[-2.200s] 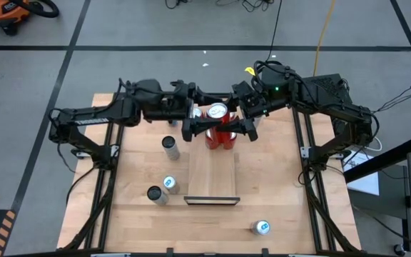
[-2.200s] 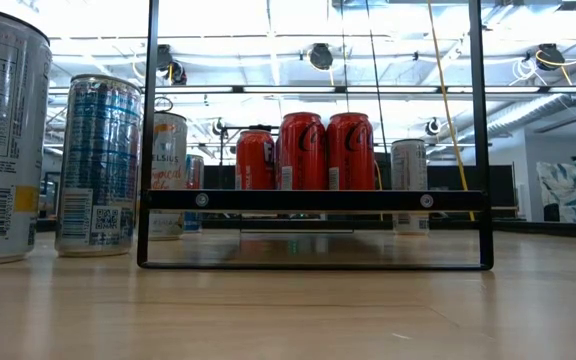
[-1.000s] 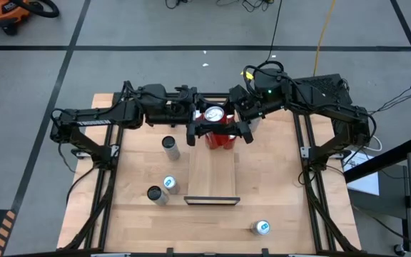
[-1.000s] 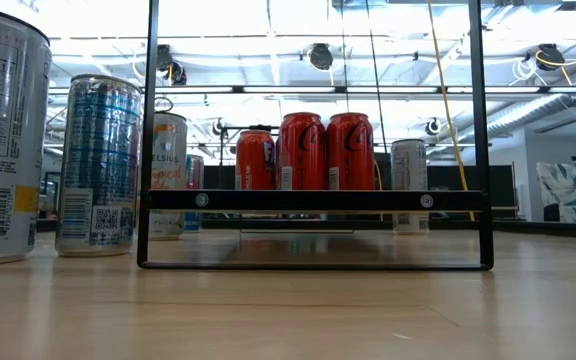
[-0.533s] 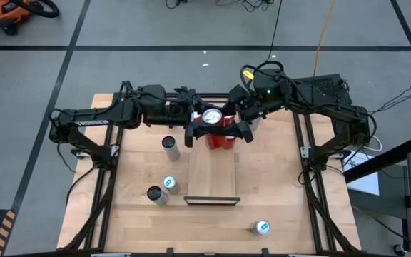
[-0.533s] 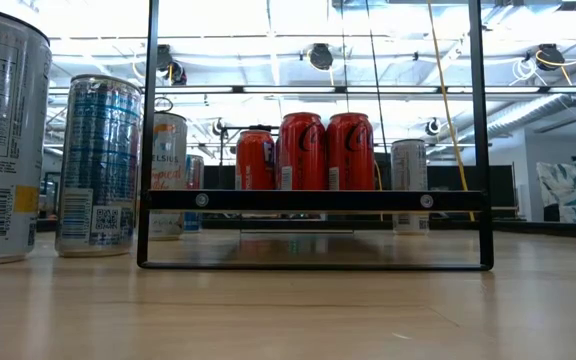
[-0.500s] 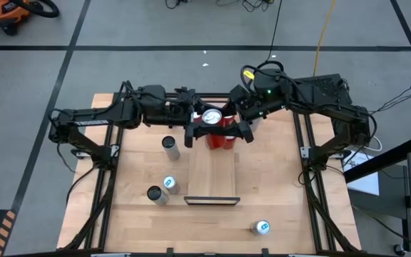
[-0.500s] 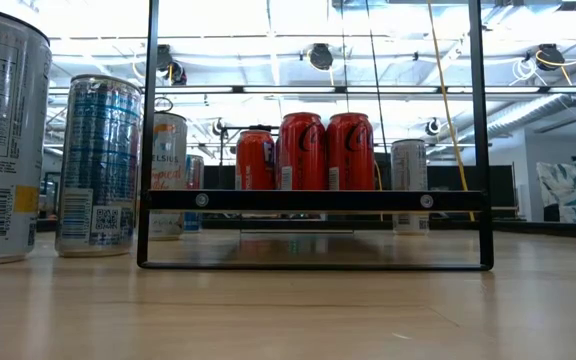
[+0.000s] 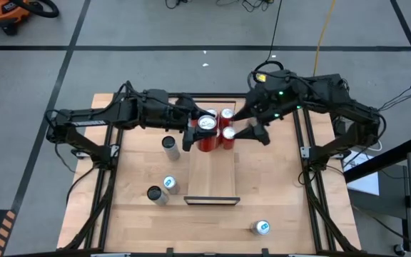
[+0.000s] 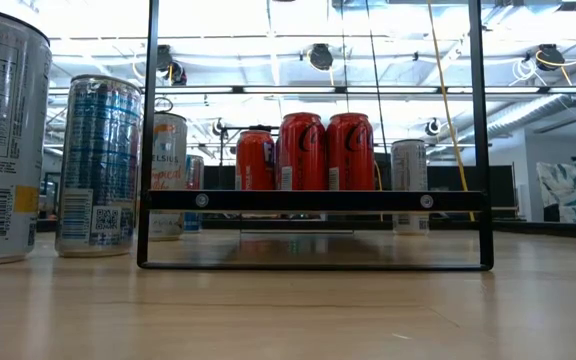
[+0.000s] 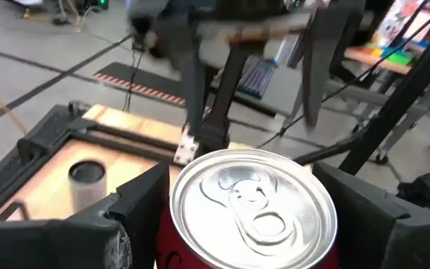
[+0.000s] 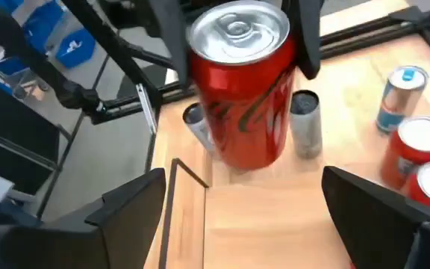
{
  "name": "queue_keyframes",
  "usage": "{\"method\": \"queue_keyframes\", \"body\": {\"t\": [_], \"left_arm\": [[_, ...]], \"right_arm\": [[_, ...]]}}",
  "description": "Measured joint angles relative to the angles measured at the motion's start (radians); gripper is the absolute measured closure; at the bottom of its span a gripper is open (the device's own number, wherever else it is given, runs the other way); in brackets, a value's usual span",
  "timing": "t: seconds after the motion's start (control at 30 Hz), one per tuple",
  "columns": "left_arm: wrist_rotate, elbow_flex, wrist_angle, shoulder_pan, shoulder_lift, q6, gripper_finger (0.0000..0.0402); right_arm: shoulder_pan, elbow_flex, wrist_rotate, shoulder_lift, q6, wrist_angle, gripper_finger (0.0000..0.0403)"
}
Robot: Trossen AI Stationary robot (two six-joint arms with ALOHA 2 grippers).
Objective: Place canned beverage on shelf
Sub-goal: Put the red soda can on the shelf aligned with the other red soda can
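Observation:
A red canned beverage (image 9: 205,128) stands upright between the fingers of my left gripper (image 9: 205,134), over the far end of the light-wood shelf (image 9: 212,175). In the left wrist view its silver top (image 11: 252,198) fills the space between the two fingers. Three more red cans (image 9: 227,114) (image 9: 229,133) stand on the shelf's far end, right beside it. My right gripper (image 9: 252,127) hangs open to the right of these cans with nothing in it. It looks at the held can (image 12: 248,90) from a short way off. My left gripper pinches the can's side wall (image 11: 172,246) just under the top rim, one finger (image 11: 125,217) on each side. The fingers come about level from the table's left. The can stays upright. Whether its bottom rests on the shelf, I cannot tell.
Several slim cans stand on the tabletop left of the shelf (image 9: 170,146) (image 9: 168,183) (image 9: 155,194), and one near the front right (image 9: 261,227). Black rails (image 9: 302,150) run along the table's sides. The shelf's near half is bare board (image 9: 212,185).
My right gripper has drawn away from the red can toward the table's right edge and now stands apart from it. My left gripper has carried the can a little toward the table's left and near edge, and the can has stayed upright.

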Motion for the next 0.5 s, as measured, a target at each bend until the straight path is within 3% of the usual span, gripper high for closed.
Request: {"method": "queue_keyframes", "body": {"t": [0.23,0.5], "left_arm": [[-0.054,-0.145,-0.037,0.001,-0.046,-0.022,0.0121],[-0.188,-0.437,0.181,0.001,-0.165,-0.054,0.0121]], "right_arm": [[0.016,0.0,0.083,-0.097,0.058,-0.19,0.0067],[0.099,-0.032,0.224,-0.219,0.175,-0.236,0.0067]]}}
